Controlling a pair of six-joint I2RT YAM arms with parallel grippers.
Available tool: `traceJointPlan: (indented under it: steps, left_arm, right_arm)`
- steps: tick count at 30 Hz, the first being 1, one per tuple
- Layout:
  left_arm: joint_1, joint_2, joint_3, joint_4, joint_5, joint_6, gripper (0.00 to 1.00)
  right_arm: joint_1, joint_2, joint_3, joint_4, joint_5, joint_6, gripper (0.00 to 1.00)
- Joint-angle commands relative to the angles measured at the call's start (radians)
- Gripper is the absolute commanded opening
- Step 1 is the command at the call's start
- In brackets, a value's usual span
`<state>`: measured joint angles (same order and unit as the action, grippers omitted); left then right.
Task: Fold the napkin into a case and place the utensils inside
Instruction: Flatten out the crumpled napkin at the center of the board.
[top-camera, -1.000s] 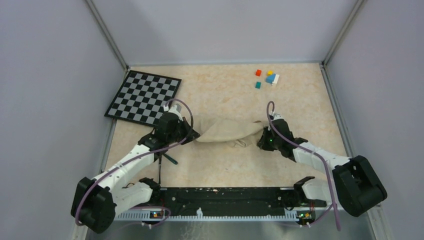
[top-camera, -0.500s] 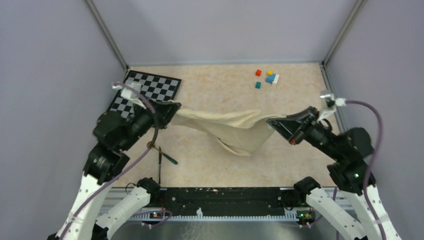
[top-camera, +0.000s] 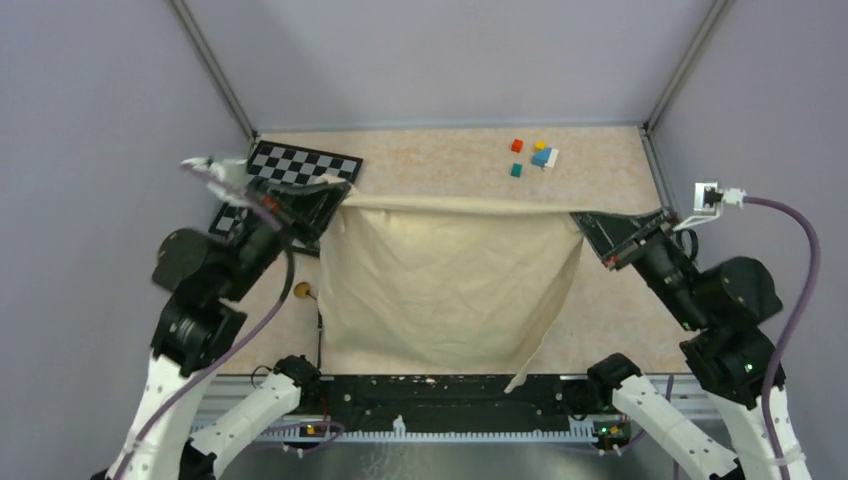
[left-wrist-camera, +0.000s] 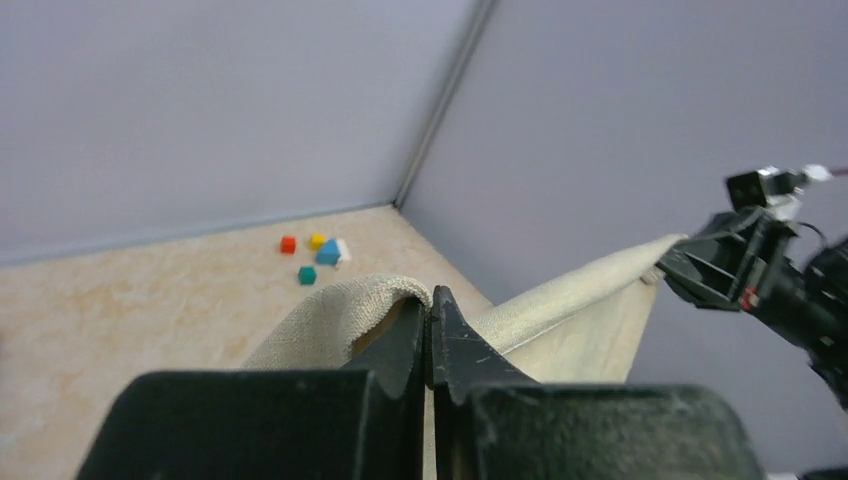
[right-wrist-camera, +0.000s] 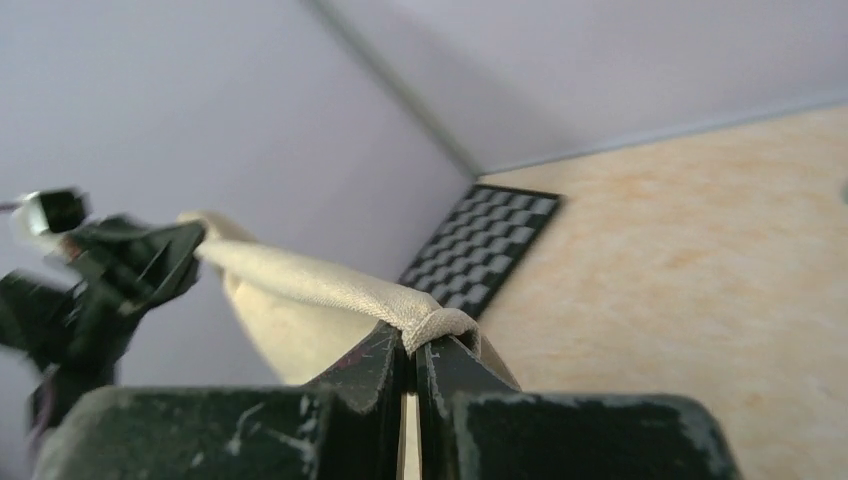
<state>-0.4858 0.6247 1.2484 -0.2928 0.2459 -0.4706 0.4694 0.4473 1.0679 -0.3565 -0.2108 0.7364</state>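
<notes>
The beige-tan napkin hangs spread out in the air between both arms, its lower edge near the table's front. My left gripper is shut on its upper left corner. My right gripper is shut on its upper right corner. The top edge is pulled taut between them. Of the utensils, only a small round tan head and part of a dark stick show left of the cloth; the rest are hidden behind it.
A black-and-white checkerboard lies at the back left, partly behind my left gripper. Small coloured cubes sit at the back right. Grey walls close in the table on three sides. The arm bases' black rail runs along the near edge.
Both grippers have risen and moved apart with the napkin's corners. The cloth went from a bunched heap on the table to a sagging strip, and now hangs as a wide sheet.
</notes>
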Motion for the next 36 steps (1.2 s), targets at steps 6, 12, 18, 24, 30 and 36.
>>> traceJointPlan:
  steps: [6,12,18,24,30,36]
  left_arm:
    - [0.019,0.67,0.07,-0.004,-0.468,0.032,0.03]
    - [0.116,1.217,0.384,-0.023,-0.455,0.107,0.16]
    - [0.138,1.485,0.943,-0.444,-0.431,0.166,0.84]
    - [0.135,1.048,0.358,-0.139,-0.132,0.14,0.99]
    - [0.126,0.767,-0.109,0.054,0.147,0.001,0.99]
    - [0.096,0.765,-0.301,0.196,0.144,-0.041,0.99]
  right_arm:
    - [-0.048,0.399,-0.109,0.0,0.739,-0.084,0.0]
    - [-0.304,0.781,-0.215,0.287,0.54,-0.149,0.11]
    - [-0.392,1.173,0.269,-0.175,0.343,-0.354,0.7]
    - [-0.329,0.959,0.098,-0.144,0.083,-0.404,0.73]
    - [-0.306,0.899,-0.15,0.048,-0.213,-0.305,0.73]
    - [-0.246,1.011,-0.193,0.168,-0.273,-0.269,0.71]
